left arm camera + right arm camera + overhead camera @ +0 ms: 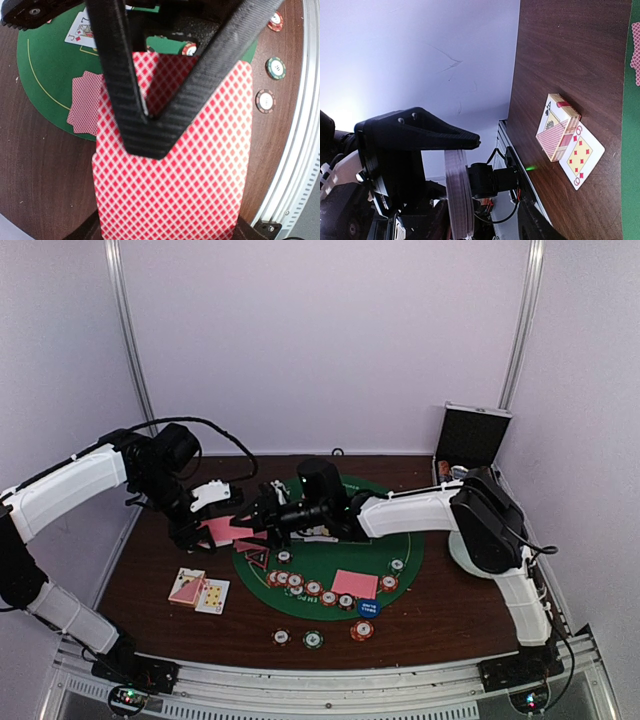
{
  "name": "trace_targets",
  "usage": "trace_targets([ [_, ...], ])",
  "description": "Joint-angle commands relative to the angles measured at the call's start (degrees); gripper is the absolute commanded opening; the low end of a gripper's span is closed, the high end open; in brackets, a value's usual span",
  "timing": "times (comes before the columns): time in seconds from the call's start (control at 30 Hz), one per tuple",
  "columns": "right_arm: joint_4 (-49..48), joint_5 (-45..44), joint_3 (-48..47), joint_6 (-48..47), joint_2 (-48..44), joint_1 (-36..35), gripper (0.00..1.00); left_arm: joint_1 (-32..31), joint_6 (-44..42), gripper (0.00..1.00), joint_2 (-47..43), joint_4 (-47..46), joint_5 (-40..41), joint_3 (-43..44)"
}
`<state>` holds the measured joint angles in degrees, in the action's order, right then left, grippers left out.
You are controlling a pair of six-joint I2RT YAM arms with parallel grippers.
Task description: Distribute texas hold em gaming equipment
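At 6 o'clock, nearest the arm bases, three loose poker chips (313, 639) lie on the bare wood. Just beyond them the blue dealer disc (367, 607) sits on the near rim of the round green mat (330, 562), beside a curved row of chips (300, 586) and a single red-backed card (354, 583). At 8 o'clock, off the mat, a card box and one face-up card lie together.

The left arm climbs from its 7 o'clock base, folds back at the far left, then slopes inward and down to the mat's 9 o'clock edge. There the left gripper (150, 142) has its fingers about two-thirds open around the deck of red-backed cards (170, 200), held above the table.

The right arm rises from 5 o'clock to an elbow at 3 o'clock. Its forearm lies level and reaches left across the mat, so the right gripper (262, 517) is right against the deck. Its jaws stand about half open and are closing.

At 2 o'clock, farthest off, the black-and-silver case (470, 437) stands open
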<state>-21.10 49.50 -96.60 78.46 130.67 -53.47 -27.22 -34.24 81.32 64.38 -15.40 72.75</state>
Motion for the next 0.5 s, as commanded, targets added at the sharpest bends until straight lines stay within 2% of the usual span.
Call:
trace_targets([
  [0.0, -0.14, 0.50, 1.95, 0.16, -3.66, 0.47, 0.44, -0.02, -0.29, 0.00, -1.05, -2.39, -0.17, 0.73],
  [0.23, -2.83, 0.50, 3.30, 2.39, -5.54, 0.56, 0.36, -0.02, -0.26, 0.00, -1.07, -2.80, 0.09, 0.10],
  [0.47, -2.87, 1.21, 4.58, 3.18, -6.61, 0.56, 0.18, -0.02, -0.40, 0.00, -1.34, -2.79, 0.60, -0.20],
])
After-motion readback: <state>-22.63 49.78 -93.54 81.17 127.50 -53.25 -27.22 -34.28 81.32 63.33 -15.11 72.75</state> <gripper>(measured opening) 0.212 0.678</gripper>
